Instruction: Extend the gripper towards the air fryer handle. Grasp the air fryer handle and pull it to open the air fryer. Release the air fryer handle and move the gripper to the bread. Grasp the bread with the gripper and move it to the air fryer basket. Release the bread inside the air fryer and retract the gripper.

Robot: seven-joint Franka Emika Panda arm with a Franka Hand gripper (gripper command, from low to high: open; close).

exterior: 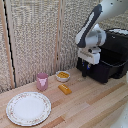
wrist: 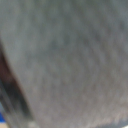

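Down at the air fryer (exterior: 111,55) front we have the gripper (exterior: 88,67), jaws unreadable, while the bread (exterior: 64,89) waits untouched on the desk (exterior: 95,102), so the bread's part of the job remains.

1. White arm (exterior: 95,22) coming down from the upper part of the exterior view's right, bent at the wrist.
2. Gripper (exterior: 85,69) pointing downward, low at the end of the arm.
3. Fingers too small and dark to judge as open or closed.
4. Wrist view only a grey blur.
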